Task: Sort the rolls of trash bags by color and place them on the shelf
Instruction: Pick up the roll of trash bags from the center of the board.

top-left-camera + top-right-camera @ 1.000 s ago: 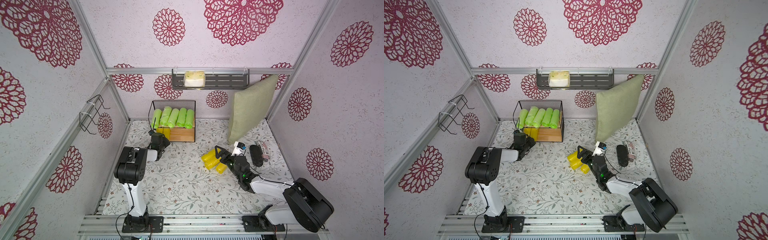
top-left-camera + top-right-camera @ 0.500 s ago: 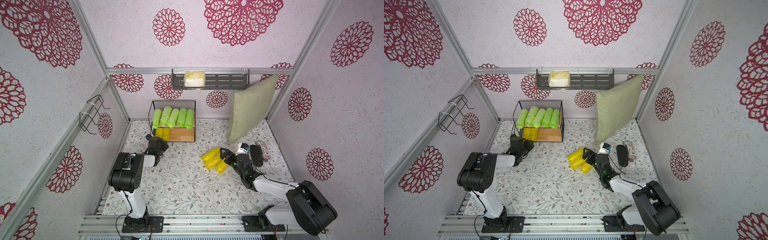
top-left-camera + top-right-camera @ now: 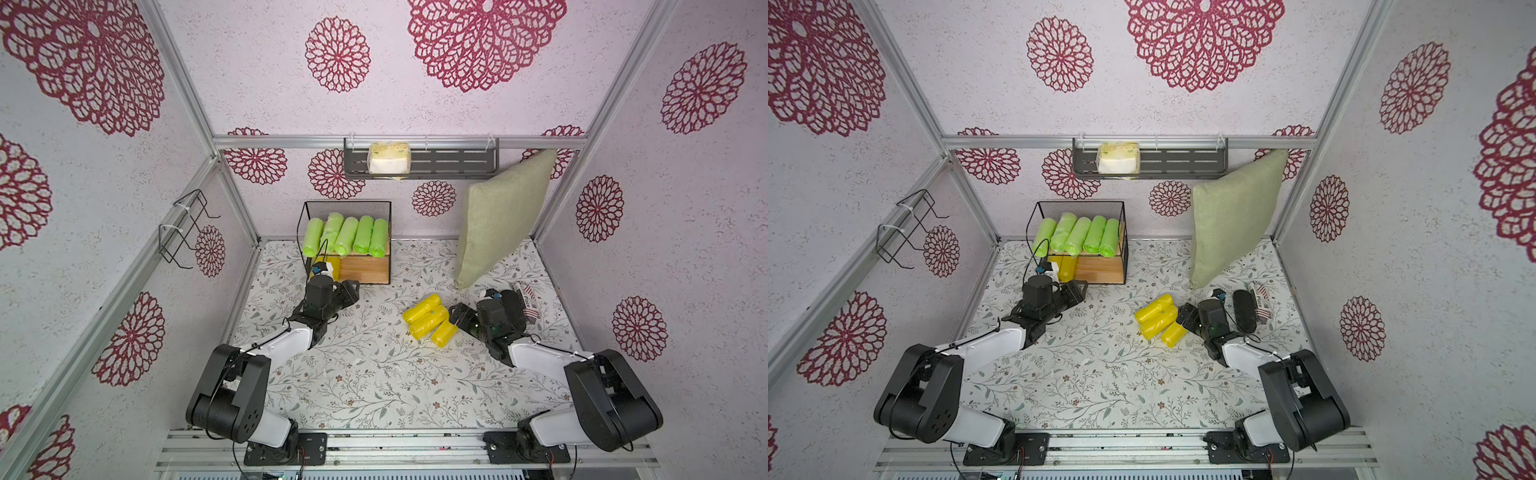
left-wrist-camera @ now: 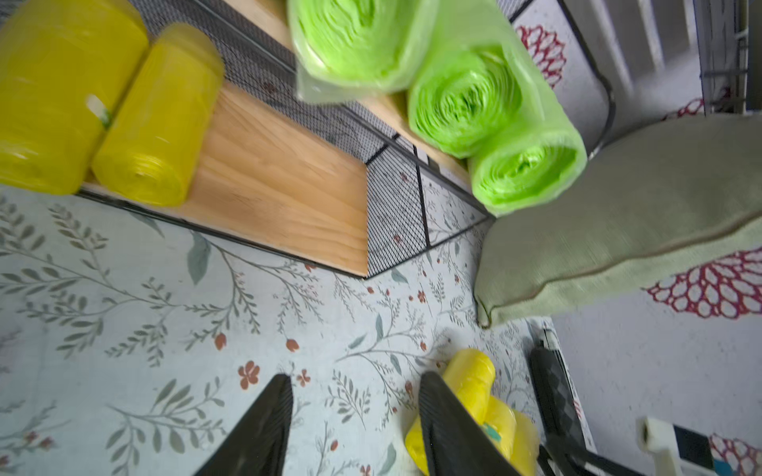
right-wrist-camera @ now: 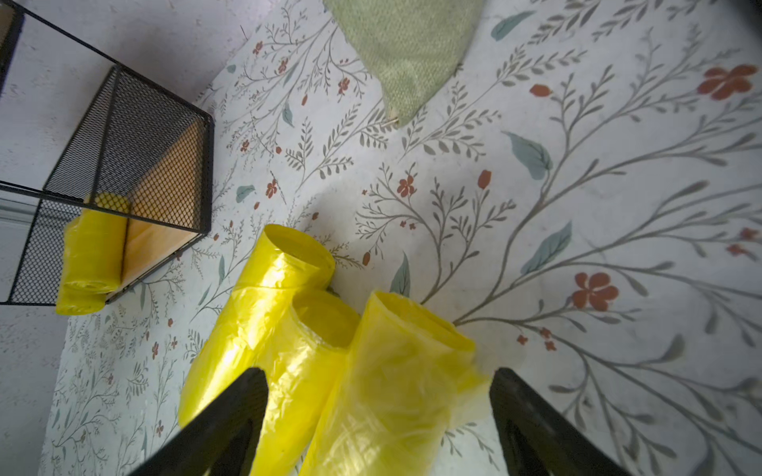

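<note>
lime-green rolls, yellow rolls, floral-print tabletop, sage-green pillow.

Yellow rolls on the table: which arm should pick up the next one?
Right. The right claw is open at the three loose yellow rolls, the nearest lying between its jaws. The left claw is open and empty over by the shelf, farther from them.

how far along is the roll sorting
Done: five green rolls on the shelf top, two yellow rolls on its lower board. In hand: nothing; right gripper open at three yellow rolls on the table, left gripper open, empty. Left: those three.
</note>
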`<state>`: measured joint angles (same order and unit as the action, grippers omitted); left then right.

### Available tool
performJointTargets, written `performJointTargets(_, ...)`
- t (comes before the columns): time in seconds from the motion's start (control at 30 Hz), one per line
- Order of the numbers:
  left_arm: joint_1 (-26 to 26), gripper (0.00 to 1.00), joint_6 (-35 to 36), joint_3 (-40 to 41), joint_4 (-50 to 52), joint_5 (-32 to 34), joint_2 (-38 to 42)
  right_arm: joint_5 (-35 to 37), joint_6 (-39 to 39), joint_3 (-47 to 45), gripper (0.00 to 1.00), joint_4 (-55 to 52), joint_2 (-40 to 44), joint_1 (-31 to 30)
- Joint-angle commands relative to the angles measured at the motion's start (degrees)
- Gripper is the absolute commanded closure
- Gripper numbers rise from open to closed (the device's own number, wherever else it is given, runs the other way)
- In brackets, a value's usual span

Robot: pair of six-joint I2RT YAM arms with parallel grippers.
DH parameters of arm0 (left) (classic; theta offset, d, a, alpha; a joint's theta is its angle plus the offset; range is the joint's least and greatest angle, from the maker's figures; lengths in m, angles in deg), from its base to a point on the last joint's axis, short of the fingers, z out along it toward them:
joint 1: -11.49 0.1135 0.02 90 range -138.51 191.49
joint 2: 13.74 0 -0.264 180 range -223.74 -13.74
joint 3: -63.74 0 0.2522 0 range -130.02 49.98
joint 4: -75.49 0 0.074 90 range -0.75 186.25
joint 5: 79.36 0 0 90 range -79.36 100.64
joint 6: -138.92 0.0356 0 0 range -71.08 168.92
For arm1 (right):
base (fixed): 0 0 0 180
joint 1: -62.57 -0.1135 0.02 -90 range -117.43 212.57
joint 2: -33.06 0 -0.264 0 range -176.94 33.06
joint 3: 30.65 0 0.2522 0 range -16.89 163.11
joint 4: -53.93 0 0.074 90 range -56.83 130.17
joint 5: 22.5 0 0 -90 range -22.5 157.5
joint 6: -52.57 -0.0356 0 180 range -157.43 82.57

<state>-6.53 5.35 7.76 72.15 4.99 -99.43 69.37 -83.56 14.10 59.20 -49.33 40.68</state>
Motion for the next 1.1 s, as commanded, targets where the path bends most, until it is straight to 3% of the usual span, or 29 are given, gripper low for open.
performJointTargets(0.0, -0.8, 0.46, 2.9, -1.6, 3.5, -1.9, 0.3, -1.9, -0.1, 1.5, 0.14, 1.4, -1.6, 0.1)
performJointTargets(0.37, -1.9, 0.45, 2.1, -2.8, 3.6, -2.5, -1.5, 2.0, -3.2, -1.3, 0.33, 3.3, -1.6, -0.1)
performJointTargets(0.57, -2.0, 0.45, 1.8, -4.0, 3.6, -2.9, -3.0, 5.6, -6.3, -2.5, 0.29, 3.2, -2.6, -2.9)
performJointTargets(0.83, -2.1, 0.45, 1.6, -4.2, 4.0, -3.3, -3.2, 3.8, -9.1, -2.4, 0.29, 7.9, -7.5, -3.2)
performJointTargets(1.07, -2.1, 0.45, 1.6, -4.6, 4.6, -4.5, -2.3, 7.6, -11.8, -4.4, 0.52, 11.6, -5.6, -3.2)
